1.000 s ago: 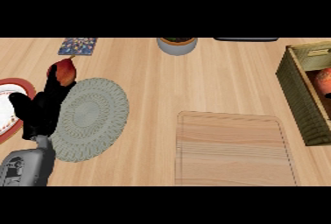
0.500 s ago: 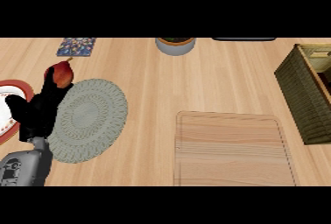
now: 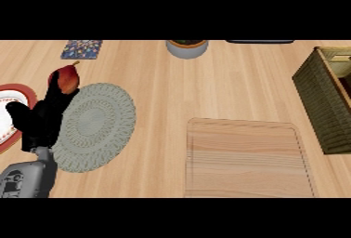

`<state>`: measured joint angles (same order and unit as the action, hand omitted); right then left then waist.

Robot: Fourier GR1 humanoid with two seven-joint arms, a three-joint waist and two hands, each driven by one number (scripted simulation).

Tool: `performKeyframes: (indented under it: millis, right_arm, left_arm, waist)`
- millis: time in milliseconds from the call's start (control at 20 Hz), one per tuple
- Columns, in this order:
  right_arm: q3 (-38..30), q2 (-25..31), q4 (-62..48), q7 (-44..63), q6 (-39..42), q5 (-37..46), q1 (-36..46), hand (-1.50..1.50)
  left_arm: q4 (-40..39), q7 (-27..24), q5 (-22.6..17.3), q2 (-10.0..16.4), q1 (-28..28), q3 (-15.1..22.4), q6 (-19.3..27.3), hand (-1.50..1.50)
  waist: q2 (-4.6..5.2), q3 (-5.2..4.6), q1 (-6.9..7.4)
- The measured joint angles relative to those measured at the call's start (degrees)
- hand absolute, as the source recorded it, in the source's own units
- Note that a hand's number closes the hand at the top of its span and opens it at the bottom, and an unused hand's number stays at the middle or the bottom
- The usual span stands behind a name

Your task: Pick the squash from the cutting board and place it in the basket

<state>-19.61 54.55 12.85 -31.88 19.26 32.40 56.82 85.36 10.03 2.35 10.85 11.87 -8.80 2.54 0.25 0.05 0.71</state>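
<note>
Basket [image 3: 322, 107] sits against the right edge, cut off by it. The cutting board [image 3: 247, 160] is just left of it, low in view. We have a wide stretch of surface [image 3: 205, 88] between the basket and the round mat [image 3: 103, 125]. A pot [image 3: 186, 48] and a patterned card [image 3: 81, 49] are at the far edge. Left hand [image 3: 41, 123] rests at the left, fingers straight and up, holding nothing, over the mat's rim and a red-rimmed plate [image 3: 10, 93]. A red stemmed item [image 3: 66, 79] is at its fingertips; we cannot tell if they touch. We cannot tell where the squash is.
</note>
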Motion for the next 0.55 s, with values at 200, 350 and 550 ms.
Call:
performKeyframes:
  millis: [200,350,550]
  right_arm:
    - [-3.81,4.94,-3.27,1.10,5.36,-3.48,-0.72,-1.50]
    - [-5.24,7.96,-4.84,-0.58,9.07,-4.79,-3.14,-1.50]
    - [-6.74,11.09,-5.78,-2.19,11.15,-6.28,-6.58,-1.50]
  left_arm:
    - [0.83,-0.10,-0.08,0.20,-0.48,0.11,-0.39,0.00]
    - [1.15,-0.08,0.06,-0.35,-0.52,0.50,-0.13,0.00]
    - [0.48,-0.74,-0.07,-0.02,-0.24,0.20,-0.47,0.00]
  waist:
    - [0.27,0.08,0.50]
    - [0.51,0.16,0.74]
    - [0.70,0.26,0.82]
